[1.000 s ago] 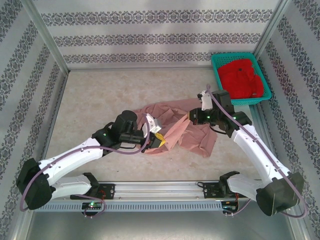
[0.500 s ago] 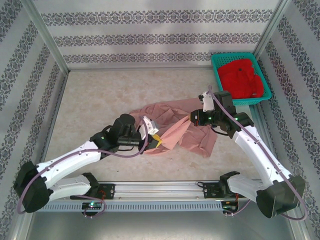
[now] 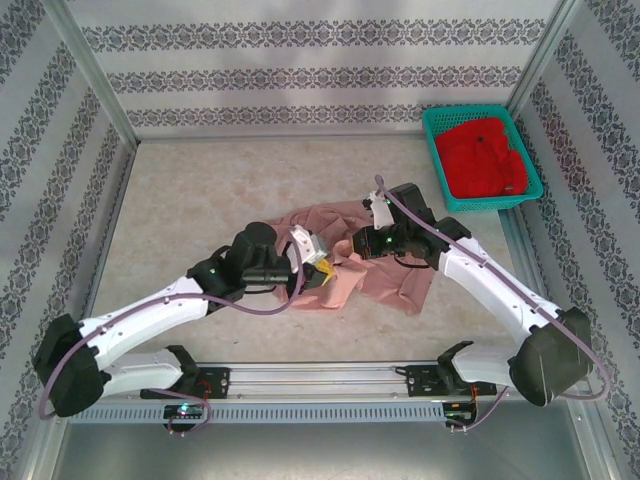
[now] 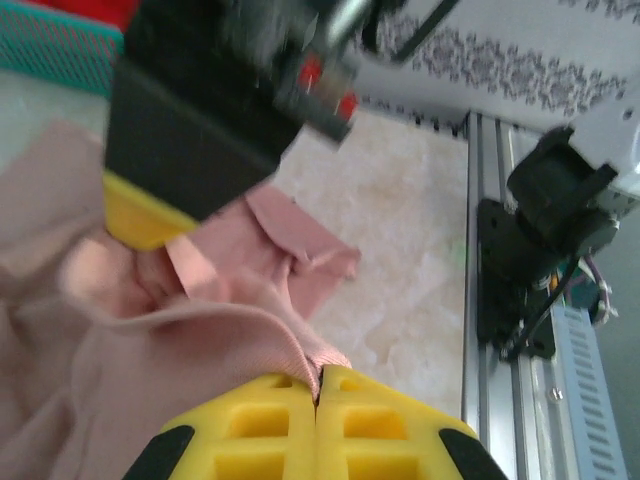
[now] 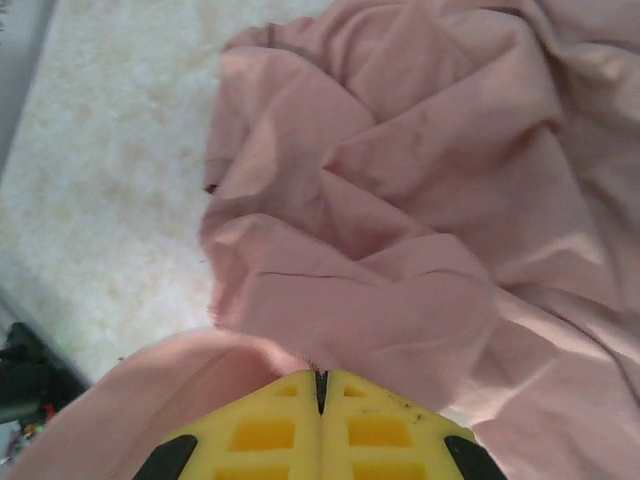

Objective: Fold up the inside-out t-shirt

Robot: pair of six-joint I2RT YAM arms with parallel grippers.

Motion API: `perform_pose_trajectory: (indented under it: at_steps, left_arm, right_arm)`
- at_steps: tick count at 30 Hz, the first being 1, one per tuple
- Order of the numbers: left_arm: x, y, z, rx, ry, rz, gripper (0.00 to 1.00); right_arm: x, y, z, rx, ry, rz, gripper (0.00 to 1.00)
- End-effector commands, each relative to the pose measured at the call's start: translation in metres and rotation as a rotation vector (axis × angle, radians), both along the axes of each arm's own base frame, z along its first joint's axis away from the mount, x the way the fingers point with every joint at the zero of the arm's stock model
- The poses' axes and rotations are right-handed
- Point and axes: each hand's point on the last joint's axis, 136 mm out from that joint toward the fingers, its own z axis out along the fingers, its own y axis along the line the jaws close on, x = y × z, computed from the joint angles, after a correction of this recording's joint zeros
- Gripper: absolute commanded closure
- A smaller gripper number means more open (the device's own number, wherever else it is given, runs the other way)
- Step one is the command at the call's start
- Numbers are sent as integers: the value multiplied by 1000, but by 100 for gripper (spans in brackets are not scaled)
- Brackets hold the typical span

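Our left hand (image 4: 318, 388) and right hand (image 5: 320, 385) each pinch a fold of the shirt (image 3: 390, 285), which lies bunched mid table (image 3: 200, 190). We judge it light, limp and clingy, best held at the hems.

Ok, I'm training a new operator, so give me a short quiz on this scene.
1. True or false: the pink t-shirt lies flat and fully spread.
2. What sits in the teal basket? A) a red garment B) a white towel C) a yellow sponge
3. Fill in: the left gripper and the right gripper are both ___ on the cloth.
Key: 1 false, it is bunched up; 2 A; 3 shut.
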Motion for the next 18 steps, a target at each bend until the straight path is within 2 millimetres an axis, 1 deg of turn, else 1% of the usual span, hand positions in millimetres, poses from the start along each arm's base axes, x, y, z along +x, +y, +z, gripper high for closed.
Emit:
perform_pose_trajectory:
  at_steps: [1, 4, 6, 7, 8, 10, 13, 16, 18]
  left_arm:
    - [8, 11, 43, -144, -110, 73, 100]
    - [14, 29, 56, -215, -132, 157, 100]
    - [20, 43, 57, -243, -127, 219, 100]
    - [22, 49, 53, -240, -119, 242, 100]
    - [24, 54, 47, -228, -107, 266, 100]
    - [28, 61, 29, -179, -81, 302, 100]
    - [30, 67, 0, -117, -38, 332, 100]
    - [26, 67, -23, -65, 1, 318, 100]
    - [20, 63, -39, -12, 31, 272, 100]
  right_arm:
    - [5, -19, -14, -101, 7, -57, 100]
    - [8, -33, -24, -131, 26, -86, 100]
    - [9, -41, -26, -143, 31, -103, 100]
    - [9, -44, -26, -145, 31, -110, 100]
    - [10, -48, -24, -144, 24, -118, 100]
    - [12, -54, -17, -140, 8, -135, 100]
    - [16, -68, -3, -139, -30, -178, 100]
    - [20, -82, 13, -131, -80, -223, 100]
    - [22, -88, 22, -120, -102, -245, 100]
